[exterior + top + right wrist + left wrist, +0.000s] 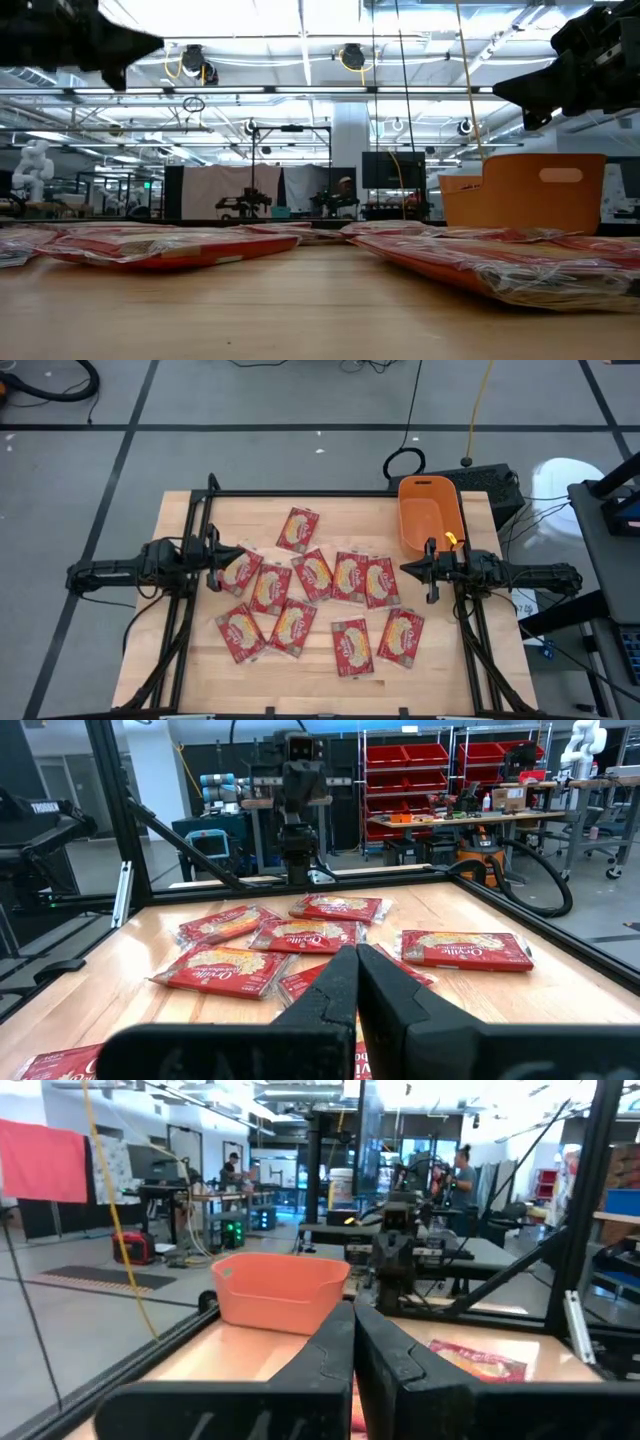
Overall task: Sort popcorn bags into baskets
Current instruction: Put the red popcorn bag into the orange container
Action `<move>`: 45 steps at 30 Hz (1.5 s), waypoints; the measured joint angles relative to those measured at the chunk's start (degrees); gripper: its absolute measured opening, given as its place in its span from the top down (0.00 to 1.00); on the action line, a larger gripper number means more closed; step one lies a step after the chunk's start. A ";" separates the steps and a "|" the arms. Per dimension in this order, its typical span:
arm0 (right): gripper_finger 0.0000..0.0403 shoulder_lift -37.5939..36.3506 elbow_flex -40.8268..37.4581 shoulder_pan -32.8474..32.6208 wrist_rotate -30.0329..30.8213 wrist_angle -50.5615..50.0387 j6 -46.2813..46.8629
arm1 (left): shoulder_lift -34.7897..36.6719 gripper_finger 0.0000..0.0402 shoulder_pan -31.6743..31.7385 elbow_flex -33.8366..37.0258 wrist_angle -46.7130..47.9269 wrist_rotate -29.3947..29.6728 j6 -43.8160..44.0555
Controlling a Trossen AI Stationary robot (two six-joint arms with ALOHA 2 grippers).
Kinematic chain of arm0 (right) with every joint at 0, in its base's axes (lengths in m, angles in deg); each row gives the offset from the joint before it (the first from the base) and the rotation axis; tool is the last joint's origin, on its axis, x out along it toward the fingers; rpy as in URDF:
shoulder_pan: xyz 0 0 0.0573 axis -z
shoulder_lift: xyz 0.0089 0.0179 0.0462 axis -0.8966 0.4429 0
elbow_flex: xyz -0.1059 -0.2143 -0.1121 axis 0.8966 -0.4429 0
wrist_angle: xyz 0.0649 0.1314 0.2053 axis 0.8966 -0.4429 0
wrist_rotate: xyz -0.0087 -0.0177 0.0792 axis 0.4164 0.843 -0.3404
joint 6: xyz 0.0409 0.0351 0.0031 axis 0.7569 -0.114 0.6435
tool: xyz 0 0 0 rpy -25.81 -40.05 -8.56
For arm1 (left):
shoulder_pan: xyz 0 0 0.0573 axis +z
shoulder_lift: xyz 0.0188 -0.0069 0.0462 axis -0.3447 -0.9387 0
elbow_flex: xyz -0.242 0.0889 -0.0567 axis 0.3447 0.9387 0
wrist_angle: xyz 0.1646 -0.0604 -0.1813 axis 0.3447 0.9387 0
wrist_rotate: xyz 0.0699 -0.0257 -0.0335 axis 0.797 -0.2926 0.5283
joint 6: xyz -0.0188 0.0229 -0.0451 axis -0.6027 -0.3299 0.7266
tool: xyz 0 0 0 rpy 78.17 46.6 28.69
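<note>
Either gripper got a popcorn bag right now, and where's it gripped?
No. The left gripper and the right gripper are both shut on nothing, raised above the popcorn bags.

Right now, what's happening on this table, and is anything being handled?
Nothing is being handled. About a dozen red popcorn bags lie spread flat on the wooden table, and the orange basket at the far right corner looks empty. The left claw hangs shut over the left end of the spread, and the right claw hangs shut just in front of the basket. Neither holds a bag.

Ten red popcorn bags (pixel 313 573), one orange basket (pixel 429 511), two arms' tools.
</note>
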 joint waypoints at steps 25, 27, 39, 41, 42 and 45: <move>1.00 0.00 -0.01 0.00 0.00 0.00 5.73 | -43.62 0.98 -18.82 -58.03 37.51 3.38 2.01; 1.00 0.00 -0.01 0.00 0.00 0.00 7.13 | -45.90 0.98 -21.13 -58.51 38.53 3.32 0.65; 1.00 0.07 0.00 0.00 -11.79 0.54 27.27 | -58.11 0.98 -28.63 -57.29 41.76 10.72 0.20; 1.00 0.07 -0.01 -0.27 -12.79 2.72 28.28 | -60.19 0.98 -28.63 -57.09 41.71 11.55 0.13; 1.00 0.07 -0.02 -0.64 -13.34 3.85 27.72 | -61.40 0.98 -28.61 -57.03 41.75 12.23 -0.12; 1.00 0.07 -0.01 -2.07 -13.60 5.94 23.70 | -64.04 0.98 -28.54 -57.03 40.87 13.76 -1.99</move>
